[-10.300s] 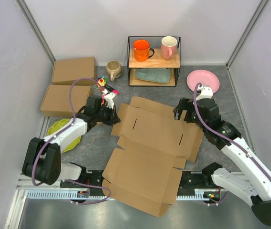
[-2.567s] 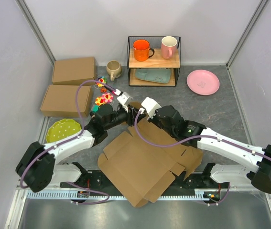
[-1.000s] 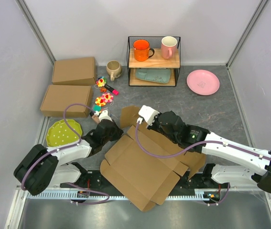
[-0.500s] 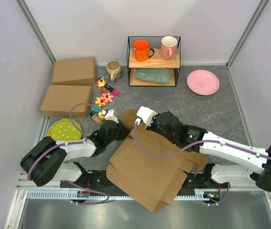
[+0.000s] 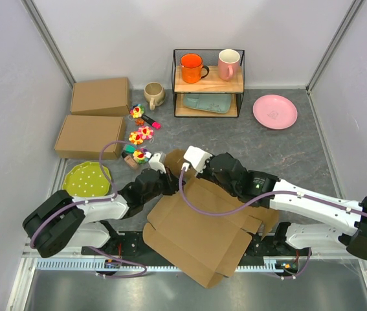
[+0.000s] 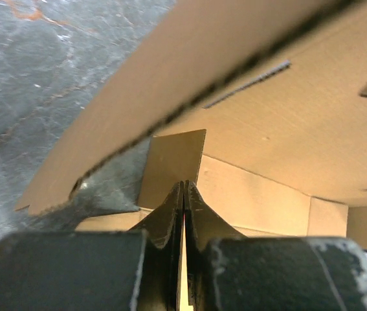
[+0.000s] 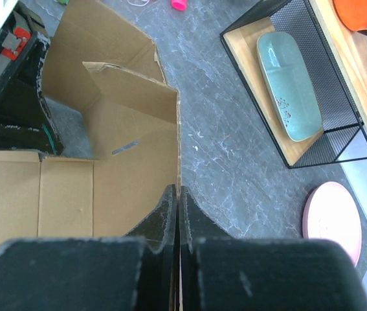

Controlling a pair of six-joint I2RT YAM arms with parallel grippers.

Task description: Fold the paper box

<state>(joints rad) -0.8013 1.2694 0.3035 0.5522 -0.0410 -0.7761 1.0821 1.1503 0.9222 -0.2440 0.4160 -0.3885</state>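
paper box (image 5: 196, 228): found at the near middle of the table (image 5: 287, 146), between the two arms, its near corner over the table's front edge. It is partly folded, with one wide panel tilted up over the rest.
change, long interval: in the earliest frame the sheet was lying open and flat. It has since been doubled over.
left gripper (image 6: 184, 188): jaws pressed together on a thin cardboard edge of the box, seen edge-on between the fingers, under the raised panel.
change, last second: the left gripper has been brought in from beside the box's left corner to its far-left edge, and its jaws have been closed there.
right gripper (image 7: 177, 191): jaws pinched on the edge of an upright flap at the far side of the box. The grip and place are unchanged over the last second.
two flat brown boxes (image 5: 99, 96): at far left, not moved.
green plate (image 5: 87, 178): behind the left arm, not moved.
wire shelf (image 5: 208, 81): against the back wall, mugs on top, not moved.
pink plate (image 5: 275, 111): right of the shelf, uncovered since the right arm was withdrawn from it.
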